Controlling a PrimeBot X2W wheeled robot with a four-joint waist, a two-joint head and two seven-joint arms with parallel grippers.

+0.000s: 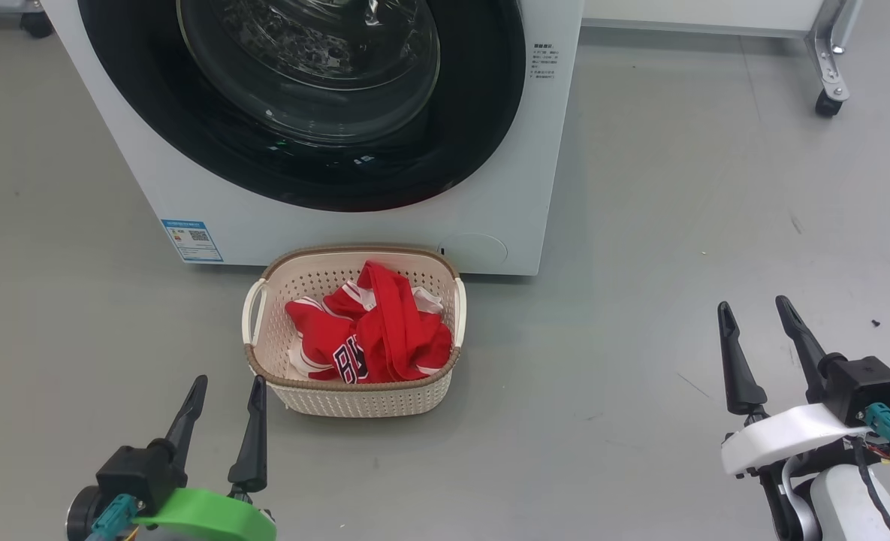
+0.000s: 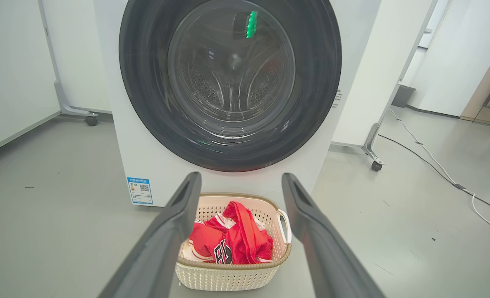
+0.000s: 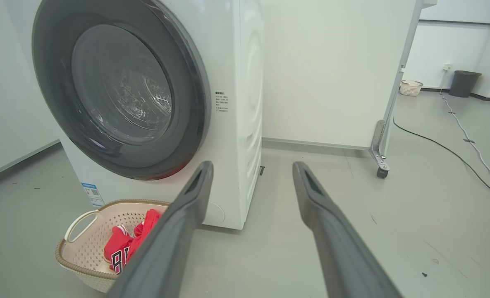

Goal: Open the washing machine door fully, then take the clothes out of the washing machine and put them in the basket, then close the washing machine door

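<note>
The washing machine door looks shut: in the right wrist view its black rim lies flat against the white front of the washing machine, with no gap that I can make out. The clothes, red jerseys, sit bundled in the basket, which rests on the floor just in front of the machine, below the door. Through the glass the drum appears empty, though reflections hide part of it.

The left fingers are released, spread apart and grasping nothing, low at the near left of the basket and apart from it. The right fingers are likewise released and empty, well to the right of the basket over bare floor.

By my reading, all 3 parts of the task look done, so the step in hand is confirming the close and finishing cleanly. Whether the latch has caught cannot be told from these views. Doing it well would mean:

1. Check the rim for an even fit all round. If 1 side stands proud, press flat on the black rim near the latch side, not on the glass bowl.
2. Keep both arms low and clear of the basket, so no finger snags its rim or handle and tips the jerseys out.
3. Watch the 1 red fold that rises above the rim, as it could slip over if the basket is nudged.
</note>
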